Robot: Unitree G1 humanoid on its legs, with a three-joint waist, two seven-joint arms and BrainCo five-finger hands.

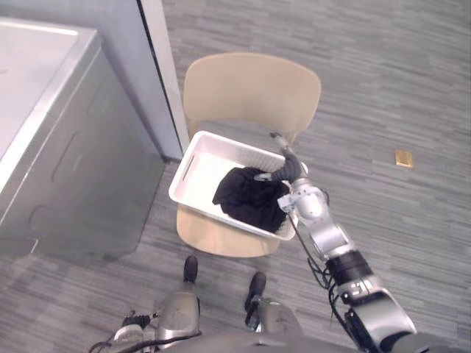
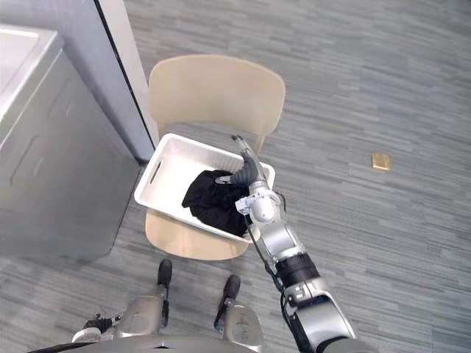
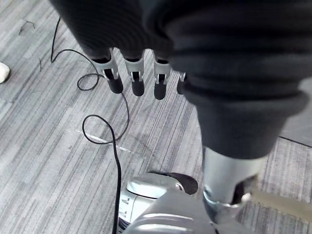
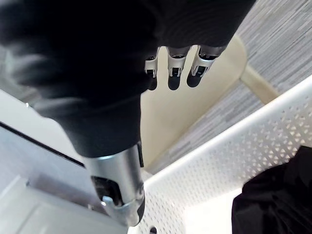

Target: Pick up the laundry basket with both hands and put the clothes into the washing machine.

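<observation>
A white perforated laundry basket [image 1: 193,158] sits on the seat of a beige chair [image 1: 250,88]. A heap of black clothes [image 1: 250,197] lies in its right half. My right hand [image 1: 287,170] hovers over the basket's right end, above the clothes and just inside the rim. It is open and holds nothing. In the right wrist view its fingers [image 4: 175,73] hang relaxed past the basket's rim [image 4: 234,141], with the chair back beyond. The grey washing machine [image 1: 66,147] stands to the left. My left hand [image 3: 136,83] hangs low over the floor, fingers straight and empty.
A pale wall edge [image 1: 158,66] stands between the washing machine and the chair. A small tan object [image 1: 403,158] lies on the grey striped floor at the right. Open floor surrounds the chair on its right and far sides.
</observation>
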